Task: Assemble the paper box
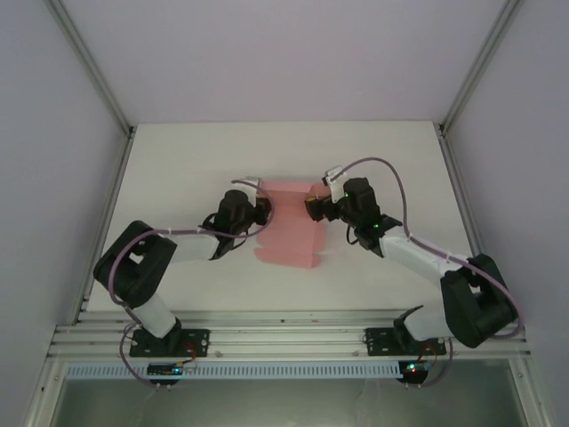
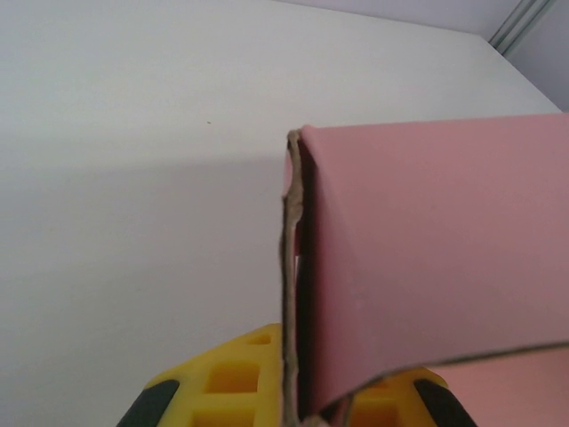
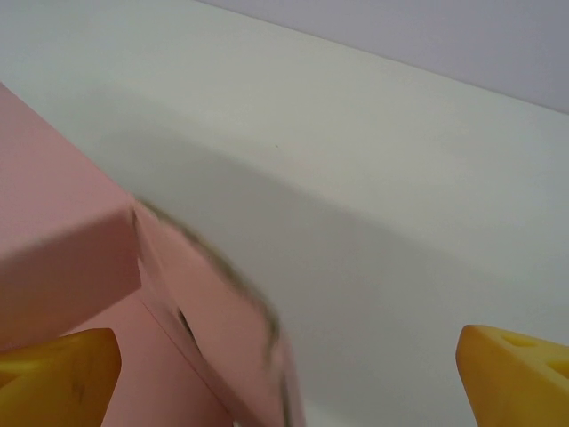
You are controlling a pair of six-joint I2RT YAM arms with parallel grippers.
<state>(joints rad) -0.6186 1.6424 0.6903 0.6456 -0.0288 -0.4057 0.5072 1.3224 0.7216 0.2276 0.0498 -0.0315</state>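
Folding looks part done, by my reading. The box (image 1: 289,229) lies in the middle of the desk (image 1: 178,160), between the two hands, and is not yet closed. From above it reads as a pink sheet, long from far to near. Its near part is flat on the desk and its far end is lifted where the hands meet it. In the left wrist view one panel stands up and a second bends over from it along a crease, making a corner with a hollow beneath. The right wrist view shows a similar corner with a short flap at its end. So a crease or two seem made. Most of the work is left, I judge: raising the other walls, tucking the end flaps and closing the card into a rectangular shape.

The left hand (image 1: 260,211) is at the box's far left edge. Its yellow fingers (image 2: 231,387) sit close together on either side of the raw card edge and appear to pinch that fold. The right hand (image 1: 313,206) is at the far right edge, its fingers (image 3: 511,365) spread wide. Card lies between them, close to one finger, but nothing is clamped.

The card is thin, with matte pink faces and a rough greyish-brown cut edge. It looks light and springy, so a fold may well open again if released.
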